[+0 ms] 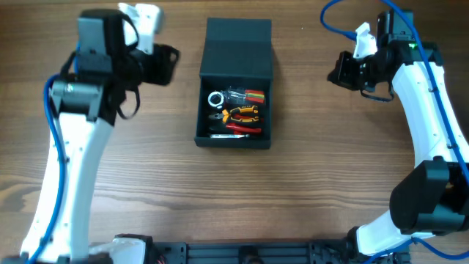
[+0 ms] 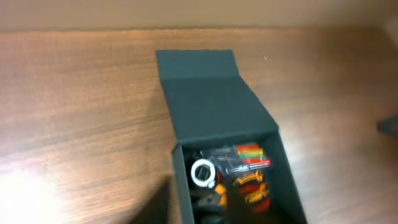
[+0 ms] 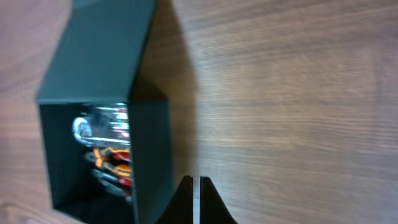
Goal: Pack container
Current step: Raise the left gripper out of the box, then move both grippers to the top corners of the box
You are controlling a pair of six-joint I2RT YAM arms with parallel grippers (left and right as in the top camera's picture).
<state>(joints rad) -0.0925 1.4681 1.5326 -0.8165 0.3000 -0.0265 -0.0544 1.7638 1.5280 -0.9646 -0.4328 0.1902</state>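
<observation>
The open box (image 1: 236, 51) by the table's (image 1: 330, 183) far edge holds tools (image 1: 238, 114); right gripper (image 3: 193, 186) looks closed, left gripper (image 1: 165, 62) I cannot tell.

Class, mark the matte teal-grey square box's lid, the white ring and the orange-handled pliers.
Teal-grey box lid (image 1: 239, 48): overhead, flap's centre.
White ring (image 2: 194, 174): left wrist, its rim.
Orange-handled pliers (image 1: 248, 112): overhead, handles.
</observation>
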